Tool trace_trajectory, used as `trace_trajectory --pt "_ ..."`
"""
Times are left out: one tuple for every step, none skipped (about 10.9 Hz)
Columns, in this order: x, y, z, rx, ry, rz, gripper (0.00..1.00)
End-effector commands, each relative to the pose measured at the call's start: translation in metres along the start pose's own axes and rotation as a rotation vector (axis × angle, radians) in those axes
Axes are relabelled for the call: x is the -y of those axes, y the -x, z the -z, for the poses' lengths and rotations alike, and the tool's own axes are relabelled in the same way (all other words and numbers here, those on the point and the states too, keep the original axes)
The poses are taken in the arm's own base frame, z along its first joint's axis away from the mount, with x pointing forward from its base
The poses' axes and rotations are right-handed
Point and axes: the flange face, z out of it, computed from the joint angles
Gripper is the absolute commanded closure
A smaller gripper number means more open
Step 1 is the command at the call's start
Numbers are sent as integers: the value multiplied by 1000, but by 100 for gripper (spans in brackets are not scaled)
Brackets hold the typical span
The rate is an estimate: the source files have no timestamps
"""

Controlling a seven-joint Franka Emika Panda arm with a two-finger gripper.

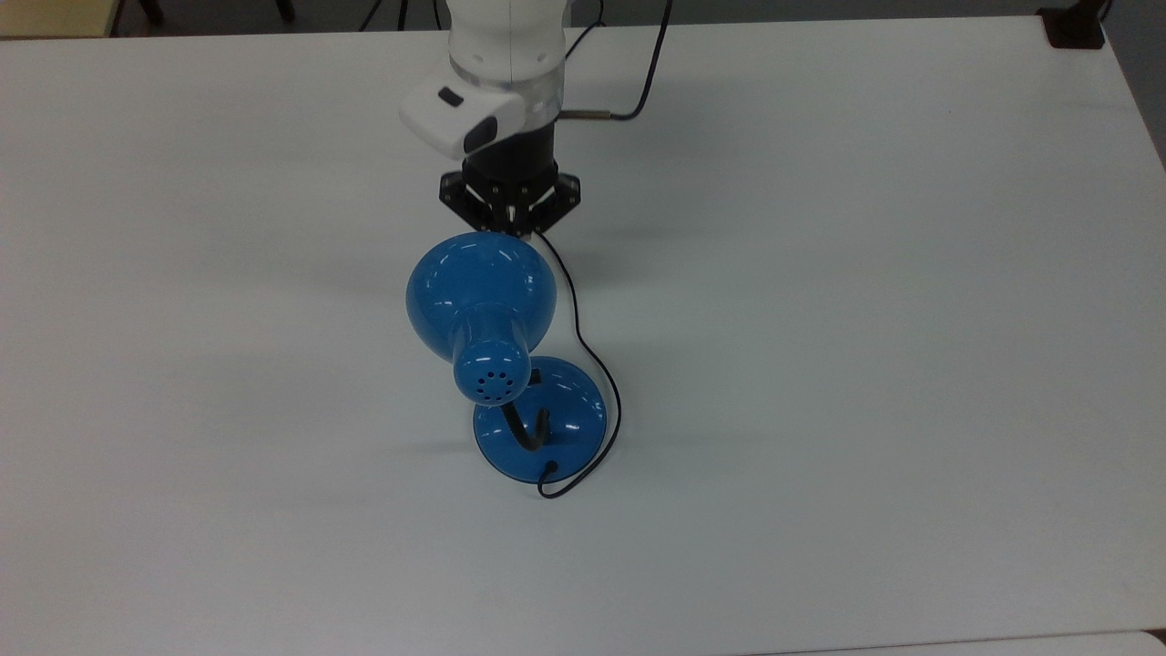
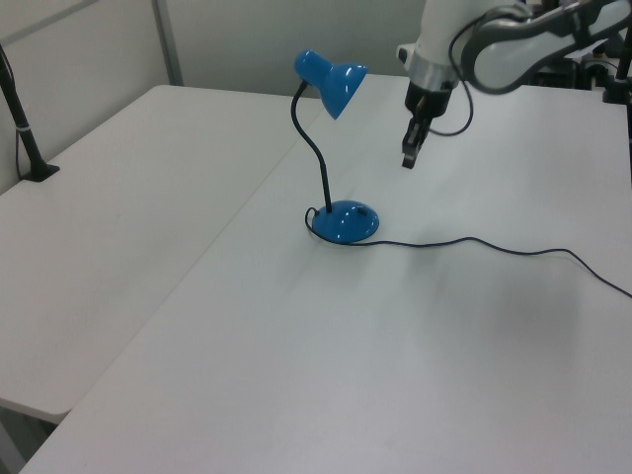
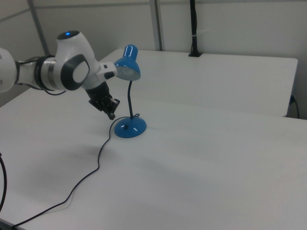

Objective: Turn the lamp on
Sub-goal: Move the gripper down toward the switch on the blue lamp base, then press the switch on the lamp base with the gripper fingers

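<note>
The glossy blue lamp stands upright on the white table [image 1: 820,364], unlit. Its bell shade [image 1: 480,292] leans over the round base [image 1: 569,421] on a black gooseneck [image 2: 318,158]. A small black switch [image 1: 536,374] sits on the base, on the side facing the arm. A thin black cord [image 1: 574,310] loops away from the base. My gripper [image 1: 516,231] hangs shut with nothing in it, just past the shade's rim in the top view. In the left view the gripper [image 2: 408,160] hovers above the table, to the right of the shade [image 2: 331,81] and higher than the base [image 2: 346,221]. In the right view the gripper [image 3: 111,114] sits left of the base [image 3: 130,128].
The cord [image 2: 513,249] trails across the table toward the arm's side. A second white table [image 2: 109,217] adjoins on the left view's left, with a black clamped post [image 2: 25,128]. A black clamp [image 1: 1075,27] sits at the top view's upper right corner.
</note>
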Motion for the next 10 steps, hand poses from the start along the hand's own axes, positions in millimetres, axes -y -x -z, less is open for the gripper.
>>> trace_trajectory --pt "3 -9 -46 -76 -14 12 100" --pt "5 -13 -61 -119 -18 15 100" --pt "2 -17 -73 -166 -19 11 100" --pt "-5 -18 -82 -190 -18 2 100" --pt "-4 -19 -89 -200 -17 9 100" --pt "-3 -20 -93 -218 -19 19 100" --pt "0 -20 -99 -226 -22 23 100" --pt "5 -20 -105 -232 -31 29 100" --pt "10 -21 -104 -246 -42 31 100" --pt "10 -20 -108 -246 -49 30 100"
